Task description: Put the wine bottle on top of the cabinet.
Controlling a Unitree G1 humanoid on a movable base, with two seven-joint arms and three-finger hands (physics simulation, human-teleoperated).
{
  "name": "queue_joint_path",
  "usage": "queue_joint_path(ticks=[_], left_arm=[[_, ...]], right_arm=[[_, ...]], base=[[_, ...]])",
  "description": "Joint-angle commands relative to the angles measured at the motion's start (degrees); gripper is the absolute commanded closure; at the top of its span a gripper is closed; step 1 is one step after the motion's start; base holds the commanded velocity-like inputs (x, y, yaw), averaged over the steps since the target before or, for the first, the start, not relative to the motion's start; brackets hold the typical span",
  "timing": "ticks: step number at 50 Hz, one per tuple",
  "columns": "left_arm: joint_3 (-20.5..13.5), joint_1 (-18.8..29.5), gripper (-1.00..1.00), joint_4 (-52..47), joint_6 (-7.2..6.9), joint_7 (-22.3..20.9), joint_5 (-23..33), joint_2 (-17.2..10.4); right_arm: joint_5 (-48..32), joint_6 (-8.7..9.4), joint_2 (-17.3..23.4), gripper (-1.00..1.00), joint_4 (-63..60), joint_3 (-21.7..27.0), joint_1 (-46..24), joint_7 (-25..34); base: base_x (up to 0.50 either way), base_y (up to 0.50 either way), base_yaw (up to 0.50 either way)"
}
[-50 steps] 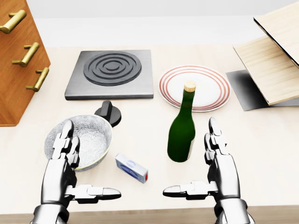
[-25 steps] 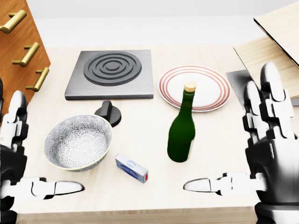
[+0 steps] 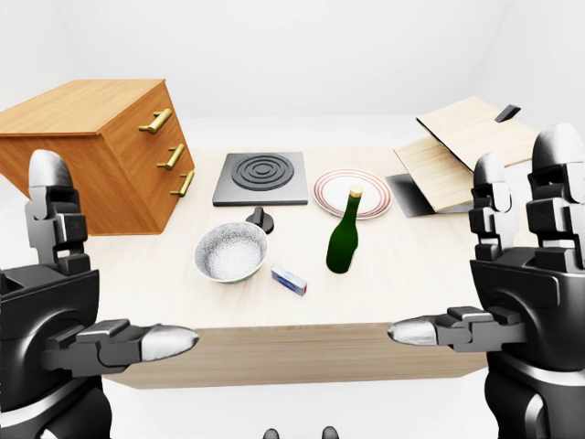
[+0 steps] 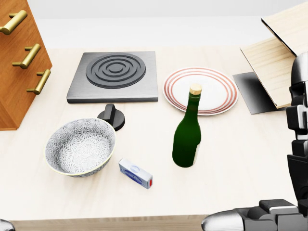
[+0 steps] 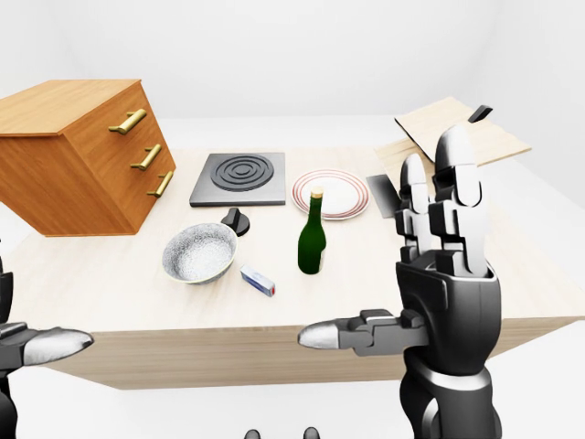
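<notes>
Both robot hands are hanging raised off the table's near edge, touching nothing. The left robot hand [image 3: 64, 311] is showing at the left side of the left-eye view, fingers upright and thumb pointing inward, spread wide and empty. The right robot hand [image 5: 439, 302] is filling the right side of the right-eye view in the same pose: fingers up, thumb stretched toward the left, nothing between them.

On the table [image 4: 240, 159], nearest the near edge, a small blue and white box [image 4: 135, 173] with a red end is lying flat. Just left of it a patterned bowl [image 4: 80, 147] is sitting upright. The wine bottle [image 4: 187, 134], dark green with a tan cork, is standing upright right of the box, near the table's middle, well apart from both hands.

A black knob [image 4: 111, 115] is lying beyond the bowl. Farther on, a dark square hob [image 4: 114, 76] with concentric rings is resting flat, and a red-rimmed white plate [image 4: 211, 89] is sitting just right of it, behind the bottle.

At the table's left edge the wooden cabinet [image 3: 96, 151] with three brass drawer handles is standing, its top bare wood. At the far right corner, pale wooden boards [image 3: 466, 151] are leaning over a dark grey mat [image 4: 248, 91].
</notes>
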State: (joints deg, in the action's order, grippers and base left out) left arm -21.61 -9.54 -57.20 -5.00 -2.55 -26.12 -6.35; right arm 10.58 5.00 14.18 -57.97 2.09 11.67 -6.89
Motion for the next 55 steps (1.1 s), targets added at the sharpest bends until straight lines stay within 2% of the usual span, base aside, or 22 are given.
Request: queue_joint_path(ticks=[1, 7, 8, 10, 12, 25, 36, 40, 42, 44, 46, 48, 55], left_arm=[[-2.79, -1.66, -1.00, -2.80, 0.00, 0.85, -4.33, -1.01], [-1.94, -2.53, -1.00, -2.80, 0.00, 1.39, -4.48, -1.51], [-1.68, -2.20, -1.00, -2.80, 0.00, 0.93, -3.52, -0.88], [-1.36, -0.50, -1.00, -2.71, 0.00, -1.55, 0.26, 2.03], [-2.01, 0.29, -1.00, -2.78, 0.00, -2.81, 1.26, 3.28], [-2.30, -0.59, -1.00, -2.80, 0.00, -1.82, -0.60, 1.97], [-2.76, -0.33, -1.00, -2.80, 0.00, -2.58, -0.31, 2.51], [-2.50, -0.20, -1.00, -2.80, 0.00, -3.28, 0.66, 3.28], [-2.49, 0.23, -1.00, -2.80, 0.00, -2.80, 0.37, 2.83], [-2.55, 0.84, -1.00, -2.80, 0.00, 0.50, -2.63, -0.35], [-1.99, 0.22, -1.00, -2.80, 0.00, 2.37, -4.24, -2.17], [-1.39, -0.08, -1.00, -2.80, 0.00, 2.78, -4.06, -2.56], [-1.21, -0.72, -1.00, -2.80, 0.00, 3.98, -5.63, -3.96]], right_arm=[[8.21, 0.00, 11.09, -1.00, -2.01, -2.19, 1.76, -10.37], [9.38, 0.00, 13.01, -1.00, -2.01, -2.18, 2.89, -10.84], [9.37, 0.00, 13.13, -1.00, -2.01, -2.30, 2.85, -10.94], [8.50, 0.00, 12.69, -1.00, -2.01, -2.59, 2.87, -10.45], [7.94, 0.00, 12.36, -1.00, -2.01, -2.58, 3.08, -9.95], [8.17, 0.00, 12.97, -1.00, -2.01, -2.99, 3.22, -10.50], [7.15, 0.00, 11.53, -1.00, -2.01, -2.87, 3.33, -9.48], [7.65, 0.00, 11.44, -1.00, -2.01, -2.80, 3.68, -8.60], [3.99, 0.00, 12.56, -1.00, -2.01, -3.73, 4.45, -6.94], [0.79, 0.00, 9.92, -1.00, -2.01, -3.85, 4.64, -4.13], [-2.72, 0.00, 8.07, -1.00, -2.01, -3.82, 4.93, -0.99], [-3.80, 0.00, 5.19, -1.00, -2.00, -3.12, 5.01, 1.81], [-8.64, 0.00, -1.06, -1.00, -2.00, -2.27, 5.05, 8.12]], base=[[0.00, 0.00, 0.00], [0.25, 0.00, 0.00], [0.46, 0.00, 0.00], [0.46, 0.00, 0.00], [0.47, 0.00, 0.00], [0.47, 0.00, 0.00], [0.47, 0.00, 0.00], [0.00, 0.00, 0.00], [0.00, 0.00, 0.00], [0.00, 0.00, 0.00], [0.00, 0.25, 0.00], [0.00, 0.50, 0.00], [0.00, 0.50, 0.00]])
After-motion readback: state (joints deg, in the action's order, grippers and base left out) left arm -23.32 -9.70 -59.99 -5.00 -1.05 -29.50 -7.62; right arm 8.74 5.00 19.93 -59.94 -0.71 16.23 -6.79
